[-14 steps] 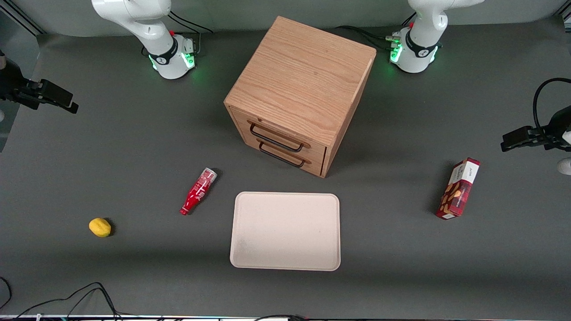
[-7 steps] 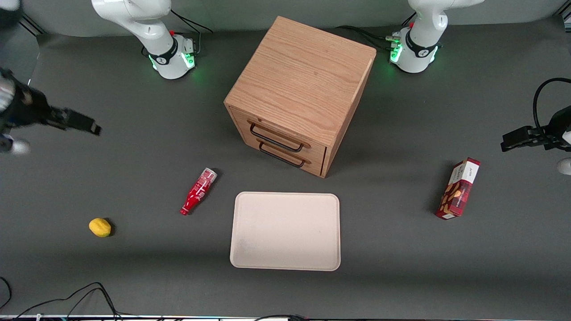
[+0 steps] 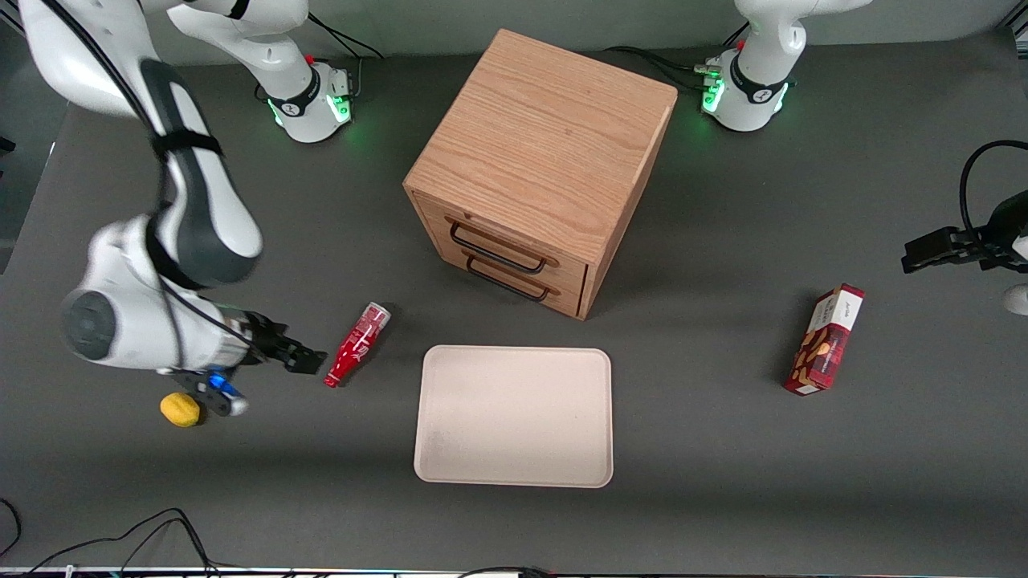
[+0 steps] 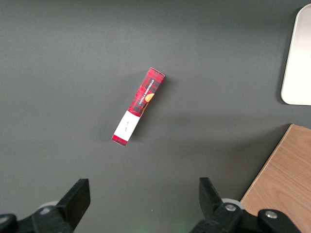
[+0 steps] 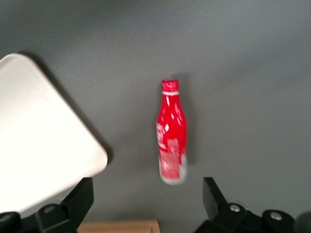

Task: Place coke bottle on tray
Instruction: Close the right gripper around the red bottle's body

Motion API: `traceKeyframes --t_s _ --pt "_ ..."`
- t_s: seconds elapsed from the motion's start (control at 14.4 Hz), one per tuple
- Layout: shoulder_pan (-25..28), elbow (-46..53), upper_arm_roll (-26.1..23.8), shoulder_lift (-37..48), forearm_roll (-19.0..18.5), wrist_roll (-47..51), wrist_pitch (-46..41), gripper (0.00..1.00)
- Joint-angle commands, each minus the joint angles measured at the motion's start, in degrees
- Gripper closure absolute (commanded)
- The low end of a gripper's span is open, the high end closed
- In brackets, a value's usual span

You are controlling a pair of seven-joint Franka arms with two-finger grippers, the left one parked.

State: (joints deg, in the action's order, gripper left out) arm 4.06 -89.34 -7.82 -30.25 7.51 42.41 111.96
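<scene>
While the coke bottle (image 3: 356, 344) lay flat on its side on the dark counter (image 3: 241, 498), the right arm's claw (image 3: 307, 359) hung well above its capped neck, apart from it and holding nothing. From the wrist camera the two black fingertips (image 5: 80, 196) stood wide apart, with the bottle (image 5: 171, 139) lying lengthwise in the gap ahead of them, so I judged the arm had lined itself up along the bottle's length to come down over the body. Nothing was gripped yet; the bottle rested on the counter, its silvery base pointing toward the wooden drawer cabinet (image 3: 538, 168) and its cap toward the front camera.

The beige tray (image 3: 514, 416) sat just beside the bottle, in front of the cabinet's two drawers, bare and flat, which should make the carry short once the bottle is lifted. Because the bottle is round and lying down, it looked likely to roll if one finger touched it first, so a square, centred closing seemed called for.

A small yellow lemon-like fruit (image 3: 180, 409) lay well below the arm's wrist. A red snack box (image 3: 825, 339) lay well apart, toward the parked arm's end.
</scene>
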Motion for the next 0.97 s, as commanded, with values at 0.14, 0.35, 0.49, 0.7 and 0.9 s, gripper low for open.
traceKeyframes --t_s 0.14,0.35,0.49,0.7,0.9 --pt "0.3 -10.2 -1.8 -2.8 -4.1 3.1 15.8 0.00" --pt "0.3 -13.0 -1.8 -4.1 -4.3 3.2 19.0 0.00" --pt "0.3 -15.5 -1.8 -4.1 -4.6 3.1 21.2 0.00" --pt "0.3 -18.0 -1.9 -4.1 -4.6 3.2 24.3 0.00" --pt "0.2 -19.7 -2.3 -4.1 -4.6 2.9 25.8 0.15"
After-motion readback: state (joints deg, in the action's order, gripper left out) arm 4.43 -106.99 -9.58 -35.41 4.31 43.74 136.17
